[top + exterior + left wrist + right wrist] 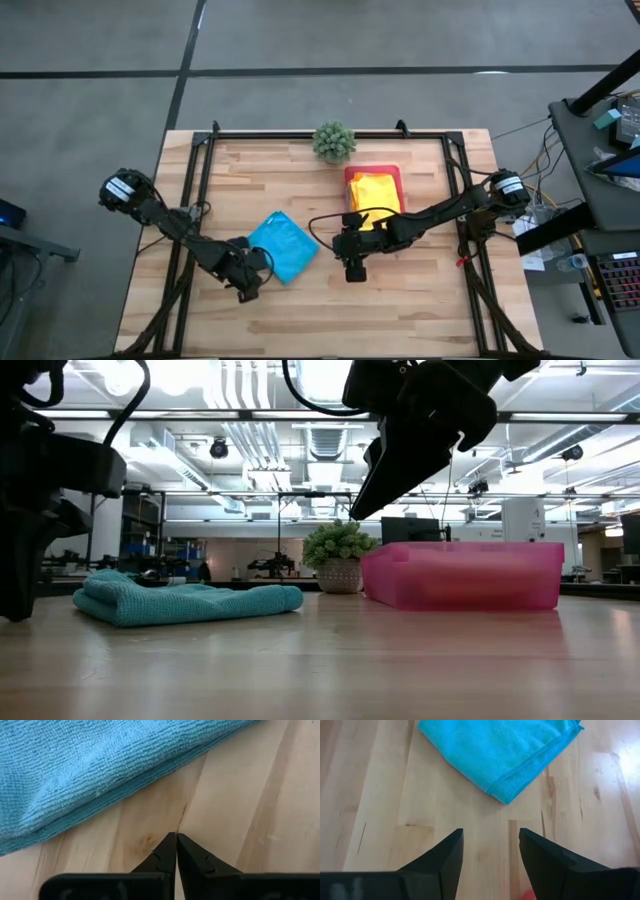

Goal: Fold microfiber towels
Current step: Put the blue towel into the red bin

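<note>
Closest to the overhead camera, two dark robot arms reach in over a light wooden table (pixel 400 300) from the 9 o'clock and 3 o'clock sides.

Starting at the left, the left gripper (pixel 248 290) sits low over the boards at about 8 o'clock from the table's middle. Its two fingers are pressed together to a point with nothing between them, tips aimed at bare wood just beside a towel's edge, not touching the cloth.

That turquoise towel (pixel 282 245) lies folded into a flat, roughly square pad, turned like a diamond, left of the table's centre. From table height it shows as a low, soft stack with a rounded fold at one end. It is the only towel lying loose on the wood.

Next to the right, the right gripper (pixel 354 268) hovers above the table near its centre, at about 3 o'clock from the turquoise towel and clear of it. Its fingers stand well apart and hold nothing; bare wood shows between them, with one corner of the towel just ahead.

Farther back, at about 12 o'clock on the table, a small green potted plant (pixel 334 141) stands near the far edge. Just right of it sits a pink tray (pixel 392 172) holding a folded yellow towel (pixel 374 190).
</note>
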Action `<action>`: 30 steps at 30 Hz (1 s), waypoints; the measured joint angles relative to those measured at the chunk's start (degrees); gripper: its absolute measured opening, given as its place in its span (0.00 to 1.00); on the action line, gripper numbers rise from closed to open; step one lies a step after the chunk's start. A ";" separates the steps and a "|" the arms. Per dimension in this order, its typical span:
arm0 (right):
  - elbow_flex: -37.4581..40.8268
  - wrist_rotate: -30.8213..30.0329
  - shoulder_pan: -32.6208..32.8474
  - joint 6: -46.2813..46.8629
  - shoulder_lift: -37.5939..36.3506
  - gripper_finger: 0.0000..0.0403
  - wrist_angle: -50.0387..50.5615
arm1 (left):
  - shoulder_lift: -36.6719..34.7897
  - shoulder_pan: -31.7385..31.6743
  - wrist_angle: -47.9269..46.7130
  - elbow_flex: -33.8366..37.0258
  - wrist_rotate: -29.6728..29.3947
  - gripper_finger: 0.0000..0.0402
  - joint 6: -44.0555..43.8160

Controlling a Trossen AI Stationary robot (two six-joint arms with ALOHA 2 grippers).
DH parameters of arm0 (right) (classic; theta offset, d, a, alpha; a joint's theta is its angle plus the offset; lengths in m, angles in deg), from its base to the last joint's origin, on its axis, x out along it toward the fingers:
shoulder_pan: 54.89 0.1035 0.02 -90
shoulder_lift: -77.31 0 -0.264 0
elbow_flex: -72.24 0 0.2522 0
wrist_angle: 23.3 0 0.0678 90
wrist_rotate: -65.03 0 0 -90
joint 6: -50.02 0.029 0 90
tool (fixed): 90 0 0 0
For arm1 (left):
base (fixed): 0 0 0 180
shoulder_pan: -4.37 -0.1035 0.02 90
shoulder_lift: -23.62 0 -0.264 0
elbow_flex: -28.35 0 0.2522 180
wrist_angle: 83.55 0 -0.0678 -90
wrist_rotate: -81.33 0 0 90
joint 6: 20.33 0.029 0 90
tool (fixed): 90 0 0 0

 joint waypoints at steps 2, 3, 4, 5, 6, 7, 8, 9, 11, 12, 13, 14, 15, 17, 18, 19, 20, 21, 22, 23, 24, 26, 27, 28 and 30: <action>0.00 0.00 0.00 0.00 0.00 0.45 0.00 | -0.02 0.00 -0.02 0.26 -0.02 0.00 0.02; 0.00 0.00 0.00 0.00 0.00 0.45 -0.04 | -0.06 0.00 0.02 0.38 -0.04 0.00 0.00; 0.00 0.00 0.00 0.00 0.00 0.45 -0.08 | -0.08 0.00 -0.07 0.52 -0.02 0.00 0.02; 0.00 0.00 0.00 -0.02 0.00 0.45 -0.07 | -0.09 0.00 -0.20 0.59 -0.04 0.00 0.21; 0.00 0.00 0.00 0.00 0.00 0.45 -0.07 | -0.09 0.00 -0.70 0.59 -0.07 0.00 0.52; 0.00 0.00 0.00 0.00 0.00 0.45 -0.08 | -0.09 0.00 -1.62 0.59 -0.16 0.00 0.99; 0.00 0.00 0.00 0.00 0.00 0.45 -0.07 | -0.09 0.00 -2.89 0.59 -0.25 0.00 1.58; 0.00 0.00 0.00 -0.02 0.00 0.45 -0.09 | -0.09 0.00 -4.18 0.56 -0.46 0.00 1.77; 0.00 0.01 0.00 -0.28 0.00 0.45 -0.13 | -0.09 0.00 -7.15 0.54 -1.12 0.00 1.76; 0.00 0.00 0.00 -0.33 0.00 0.45 -0.23 | -0.09 0.00 -8.53 0.57 -1.44 0.00 1.73; 0.00 0.00 0.00 -0.35 0.00 0.45 -0.39 | -0.09 0.00 -9.42 0.61 -1.74 0.00 1.75; 0.00 0.00 0.00 -0.37 0.00 0.45 -0.63 | -0.09 0.00 -10.09 0.61 -1.81 0.00 1.77; 0.00 0.00 0.00 -0.40 0.00 0.45 -1.09 | -0.09 0.00 -10.45 0.61 -1.96 0.00 1.92; 0.00 0.00 0.00 -0.65 0.00 0.45 -1.87 | -0.09 0.00 -10.77 0.67 -2.26 0.00 2.01; 0.00 0.00 0.00 -0.76 0.00 0.45 -2.11 | -0.09 0.00 -10.80 0.67 -2.38 0.00 2.01; 0.00 0.00 0.00 -0.85 0.00 0.45 -2.35 | -0.09 0.00 -10.80 0.70 -2.61 0.00 2.01; 0.00 0.00 0.00 -0.92 0.00 0.45 -2.52 | -0.09 0.00 -10.79 0.73 -2.98 0.00 2.03; 0.00 0.00 0.00 -0.92 0.00 0.45 -2.60 | -0.09 0.01 -10.75 0.74 -3.64 0.00 2.06; 0.00 0.00 0.00 -0.94 0.00 0.45 -2.63 | -0.09 0.02 -10.73 0.74 -4.52 0.00 2.08; 0.00 0.00 0.00 -0.94 0.00 0.45 -2.64 | -0.07 0.02 -10.80 0.81 -5.77 0.00 2.14; 0.00 0.00 0.00 -0.96 0.00 0.45 -2.63 | -0.02 -0.04 -11.10 0.94 -7.60 0.00 2.56; 0.00 0.00 0.00 -0.96 0.00 0.45 -2.64 | 0.16 -0.55 -11.79 1.32 -11.98 0.00 3.68; 0.00 0.00 0.00 -0.98 0.00 0.45 -2.64 | 0.17 -0.77 -11.63 1.39 -14.06 0.00 4.28; 0.00 0.00 0.00 -0.96 0.00 0.45 -2.64 | 0.15 -0.96 -11.13 1.48 -16.48 0.00 4.62; 0.00 0.00 0.00 -0.97 0.00 0.45 -2.64 | 0.11 -1.65 -10.69 2.33 -20.55 0.00 4.83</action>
